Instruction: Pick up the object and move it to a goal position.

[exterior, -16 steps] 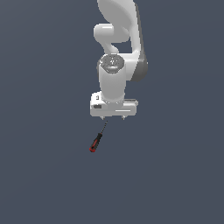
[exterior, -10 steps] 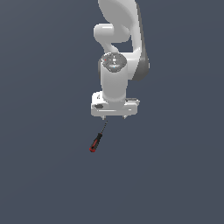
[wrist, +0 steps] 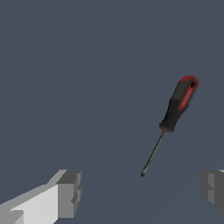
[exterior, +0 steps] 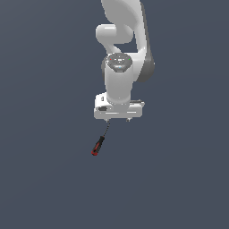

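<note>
Item: small screwdriver with a chunky red-and-black handle and thin dark metal shaft (exterior: 99, 144), lying flat on the plain dark grey surface (exterior: 44, 179), free of any grasp; in the exterior view it sits toward that view's left of the tool, handle farthest from the arm, shaft tip pointing back under the hand's edge. Risk, as judged: the shaft is thin and the handle rounded, so a closing pinch placed on the shaft would likely let it slip or pivot, and a descent without recentring could land a finger on the screwdriver and skid it aside, since the wrist view shows its tip only just reaching the gap and its handle well outside. Item: white two-fingered gripper (wrist: 141, 192), fingers spread wide, grey pads (wrist: 70, 192) well apart, holding nothing. Pose: white arm (exterior: 121, 44) upright, wrist pointing straight down, hand hovering above the surface, just beside the shaft tip.
</note>
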Motion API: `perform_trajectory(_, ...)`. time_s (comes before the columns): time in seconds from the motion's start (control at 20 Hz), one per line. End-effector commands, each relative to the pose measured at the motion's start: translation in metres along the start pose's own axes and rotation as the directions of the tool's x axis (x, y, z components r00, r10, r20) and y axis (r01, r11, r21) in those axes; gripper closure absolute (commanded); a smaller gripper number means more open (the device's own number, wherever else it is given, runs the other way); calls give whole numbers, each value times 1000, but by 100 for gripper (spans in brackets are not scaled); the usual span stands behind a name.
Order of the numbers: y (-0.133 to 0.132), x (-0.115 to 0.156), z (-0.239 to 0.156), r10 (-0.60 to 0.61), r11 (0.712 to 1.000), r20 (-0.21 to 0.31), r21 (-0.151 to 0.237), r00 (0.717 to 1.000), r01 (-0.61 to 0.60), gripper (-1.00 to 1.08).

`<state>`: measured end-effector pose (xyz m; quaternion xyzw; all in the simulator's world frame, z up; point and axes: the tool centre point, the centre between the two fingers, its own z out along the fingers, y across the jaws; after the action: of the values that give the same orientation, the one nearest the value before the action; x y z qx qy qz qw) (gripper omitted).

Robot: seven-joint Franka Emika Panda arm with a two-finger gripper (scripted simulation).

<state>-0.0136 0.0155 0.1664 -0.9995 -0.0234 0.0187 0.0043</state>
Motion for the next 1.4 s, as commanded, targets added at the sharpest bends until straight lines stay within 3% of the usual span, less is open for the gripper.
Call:
perform_trajectory(0.0,6,2,7,29,1000,-1,2,1000,-29,-92)
perform_trajectory(0.3,34,9,41,164,986,-13,8,986,-164,-92)
perform_trajectory(0.7,76,12,89,352,936,-33,7,936,-352,-92)
perform_trajectory(0.95,86,12,100,391,920,-38,6,920,-391,-92)
perform_trajectory(1.35,86,12,111,388,922,-36,6,921,-388,-92)
